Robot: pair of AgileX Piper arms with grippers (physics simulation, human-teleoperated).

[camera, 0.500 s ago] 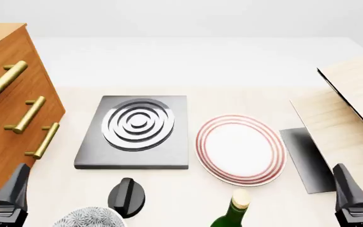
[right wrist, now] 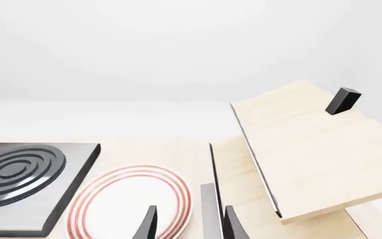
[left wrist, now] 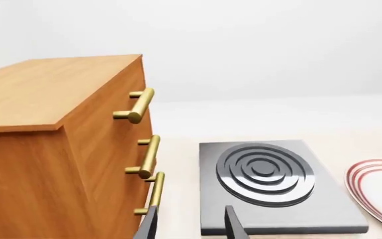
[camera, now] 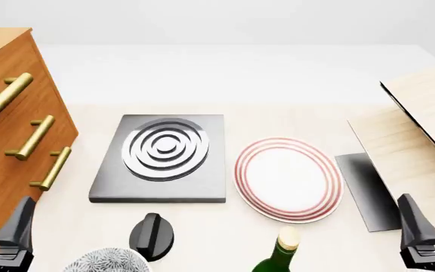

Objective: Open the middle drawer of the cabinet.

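left gripper (left wrist: 189,224) hangs unclenched and empty, the middle drawer (left wrist: 148,158) of the cabinet (left wrist: 58,149) just ahead; right gripper (right wrist: 187,223) parted too, gripping nothing, well apart.

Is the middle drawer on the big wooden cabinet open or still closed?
Closed. The middle drawer sits flush with the fronts above and below on the cabinet, with no gap showing. Neither gripper touches its handle.

A dark grey slab (camera: 159,160) with raised concentric rings lies flat on the table (camera: 248,73). Just beside it sits a white plate (camera: 288,178) with red rim bands. A pale wooden board (camera: 421,136) leans tilted at the far side. Near the front edge: 1 black knob (camera: 152,235), 1 green bottle (camera: 278,255), 1 patterned bowl (camera: 106,261).
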